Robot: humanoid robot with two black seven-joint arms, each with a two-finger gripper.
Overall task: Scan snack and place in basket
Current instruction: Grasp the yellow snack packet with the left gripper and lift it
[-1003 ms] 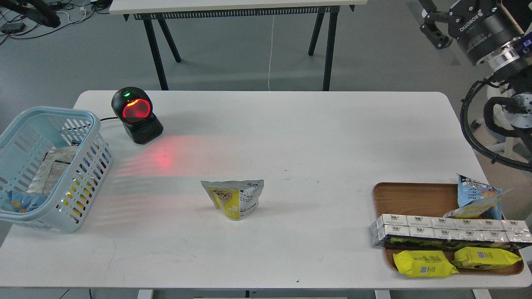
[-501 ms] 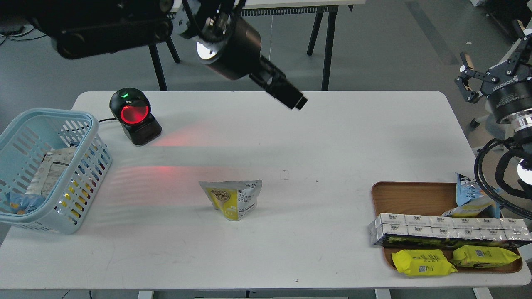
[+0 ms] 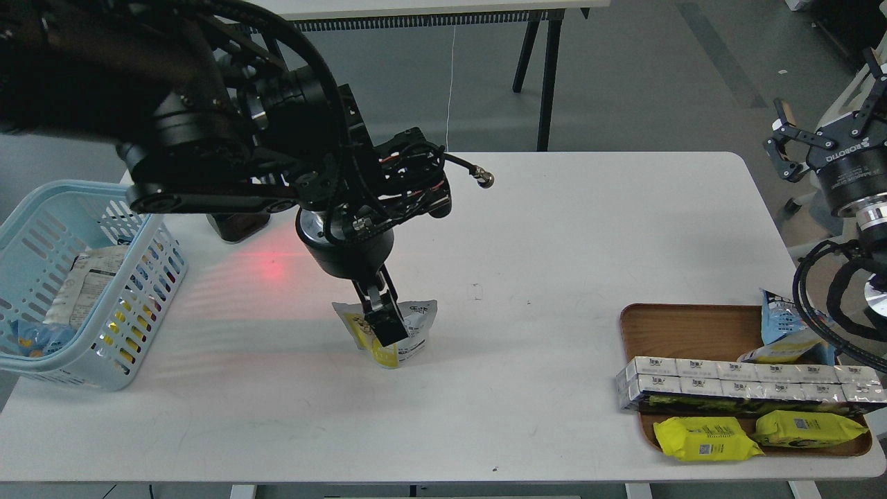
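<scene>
The snack, a small yellow and white stand-up pouch, stands upright at the middle of the white table. My left gripper points down at the pouch. One dark finger lies across the pouch's front and the other finger is hidden, so I cannot tell whether it grips. The light blue slotted basket stands at the table's left edge with a few packets inside. My right gripper is open and empty, raised off the table's right side.
A black scanner is mostly hidden behind my left arm; its red glow falls on the table. A brown tray at the front right holds white cartons, two yellow packets and a blue-and-yellow bag.
My left arm has swung in from the upper left and come down onto the pouch, covering the scanner. The pouch has not moved. The right gripper has moved down and sideways.
</scene>
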